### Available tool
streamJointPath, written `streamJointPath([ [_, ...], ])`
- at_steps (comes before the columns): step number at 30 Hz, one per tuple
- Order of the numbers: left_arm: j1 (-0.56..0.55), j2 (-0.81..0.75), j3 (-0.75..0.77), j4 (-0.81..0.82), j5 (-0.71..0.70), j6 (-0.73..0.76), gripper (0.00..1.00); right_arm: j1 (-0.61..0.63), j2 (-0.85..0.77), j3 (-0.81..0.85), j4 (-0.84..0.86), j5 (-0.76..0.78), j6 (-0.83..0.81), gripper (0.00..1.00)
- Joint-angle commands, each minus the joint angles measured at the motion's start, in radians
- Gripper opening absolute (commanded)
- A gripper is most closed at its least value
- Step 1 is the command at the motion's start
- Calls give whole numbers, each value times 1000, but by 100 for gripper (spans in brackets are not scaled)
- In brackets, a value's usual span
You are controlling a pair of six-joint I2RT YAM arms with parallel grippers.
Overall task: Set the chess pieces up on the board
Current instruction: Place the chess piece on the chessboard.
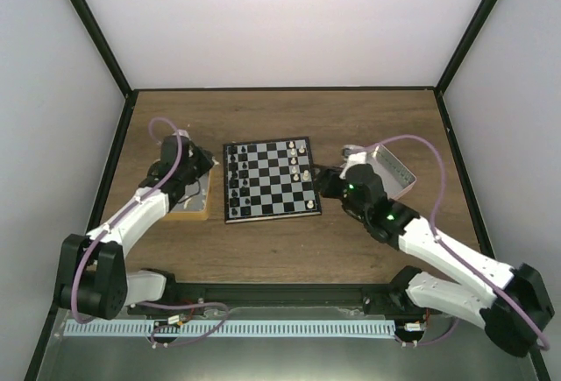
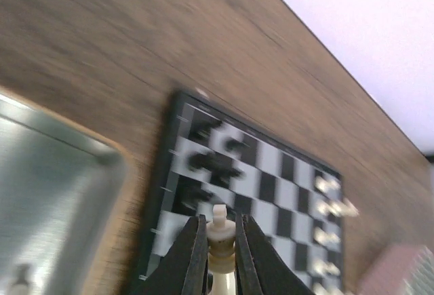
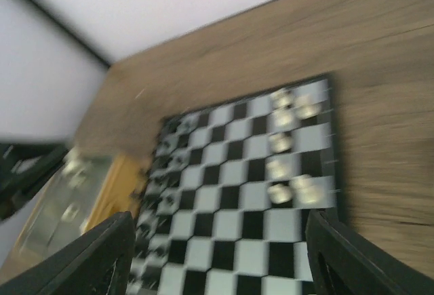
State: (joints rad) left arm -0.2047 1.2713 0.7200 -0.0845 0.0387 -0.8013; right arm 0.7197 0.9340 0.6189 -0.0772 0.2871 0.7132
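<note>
Brown wood-grain table (image 1: 280, 254), dark frame posts at corners, pale walls on three sides. Three flat things lie directly on it:
- board (image 1: 271, 195), black and silvery checks, thin dark border, about table centre, turned only slightly off table edges.
- tan tray (image 1: 193, 210) at 9 o'clock from board, just beside its edge, partly hidden under arm.
- pink tray (image 1: 396, 171) at 3 o'clock from board, apart from it, near side hidden by arm.
Bare wood at 12 and 6 o'clock of board.

2 white arms (image 1: 140, 210), black joints, purple cables (image 1: 163, 121), green lights (image 1: 352, 190)
</note>
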Motion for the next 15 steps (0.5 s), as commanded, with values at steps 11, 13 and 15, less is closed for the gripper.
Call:
streamJointPath([
  [11, -295, 68, 25, 343, 344, -160, 9, -5, 435, 157, 356, -721, -166, 80],
  [13, -310, 81, 31, 357, 349, -166, 9, -5, 451, 162, 365, -720, -153, 80],
  [15, -321, 91, 37, 368, 355, -165, 9, -5, 465, 165, 380, -706, -137, 79],
])
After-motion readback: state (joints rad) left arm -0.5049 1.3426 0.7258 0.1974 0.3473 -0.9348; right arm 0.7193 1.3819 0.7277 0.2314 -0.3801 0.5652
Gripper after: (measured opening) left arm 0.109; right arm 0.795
